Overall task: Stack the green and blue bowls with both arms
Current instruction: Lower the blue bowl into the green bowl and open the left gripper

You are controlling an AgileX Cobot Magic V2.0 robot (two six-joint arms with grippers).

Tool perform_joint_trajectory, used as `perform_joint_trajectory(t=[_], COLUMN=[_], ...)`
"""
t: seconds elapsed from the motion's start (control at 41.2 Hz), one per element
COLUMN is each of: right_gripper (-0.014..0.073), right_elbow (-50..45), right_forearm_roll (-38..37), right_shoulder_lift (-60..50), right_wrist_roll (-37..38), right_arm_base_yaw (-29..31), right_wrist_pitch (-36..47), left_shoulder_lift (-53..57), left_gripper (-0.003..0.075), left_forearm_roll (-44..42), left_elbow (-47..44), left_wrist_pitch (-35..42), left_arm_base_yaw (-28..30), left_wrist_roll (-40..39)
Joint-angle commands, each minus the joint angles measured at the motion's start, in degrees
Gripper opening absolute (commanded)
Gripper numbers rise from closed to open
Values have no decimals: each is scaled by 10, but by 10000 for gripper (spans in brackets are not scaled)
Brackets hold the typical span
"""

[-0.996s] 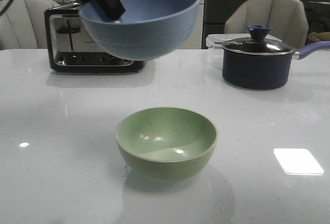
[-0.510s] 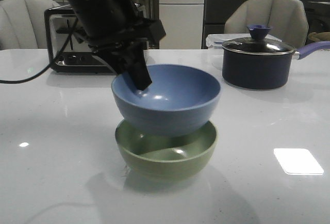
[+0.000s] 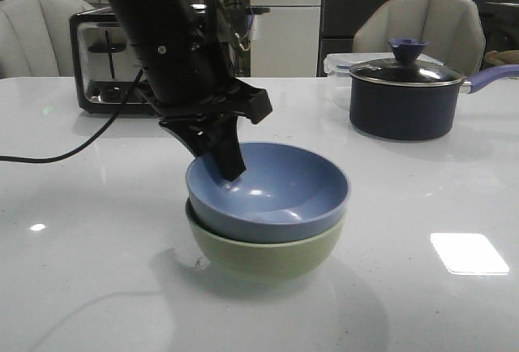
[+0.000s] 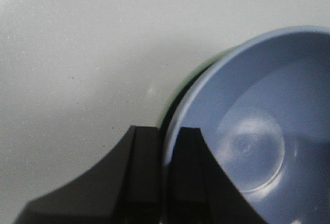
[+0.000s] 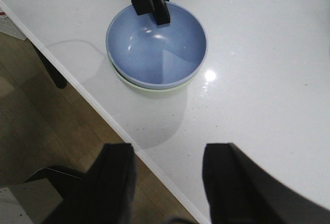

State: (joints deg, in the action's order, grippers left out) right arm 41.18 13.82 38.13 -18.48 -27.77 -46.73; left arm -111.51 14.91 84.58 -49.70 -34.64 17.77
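The dusty blue bowl (image 3: 272, 194) sits nested inside the pale green bowl (image 3: 263, 253) at the middle of the white table. My left gripper (image 3: 223, 161) is shut on the blue bowl's left rim, one finger inside and one outside; the left wrist view shows the blue bowl (image 4: 258, 131), a green sliver of the green bowl (image 4: 178, 87) and the left gripper (image 4: 165, 139). My right gripper (image 5: 167, 154) is open and empty, held high over the table's near edge, apart from the stacked blue bowl (image 5: 157, 46). The green bowl's rim (image 5: 154, 88) barely shows there.
A dark navy lidded pot (image 3: 405, 96) with a blue handle stands at the back right. A toaster (image 3: 109, 64) stands at the back left. The table edge (image 5: 129, 141) and wooden floor lie below my right gripper.
My left gripper has lowered the blue bowl from above down into the green bowl, where it now sits nested.
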Motion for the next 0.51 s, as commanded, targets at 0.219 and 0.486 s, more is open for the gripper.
perform_joint_trajectory(t=[0.219, 0.486], right_gripper=[425, 425], right_elbow=[14, 14], right_forearm_roll=[5, 5], right_shoulder_lift=[-1, -1], right_wrist_roll=[-6, -6], right_arm_base_yaw=[0, 0], right_wrist_pitch=[36, 36], left_shoulder_lift=[28, 48], left_gripper=[97, 388], left_forearm_roll=[8, 7], left_elbow=[13, 13], left_wrist_pitch=[3, -17], left_arm_base_yaw=[-2, -2], left_wrist_roll=[-3, -3])
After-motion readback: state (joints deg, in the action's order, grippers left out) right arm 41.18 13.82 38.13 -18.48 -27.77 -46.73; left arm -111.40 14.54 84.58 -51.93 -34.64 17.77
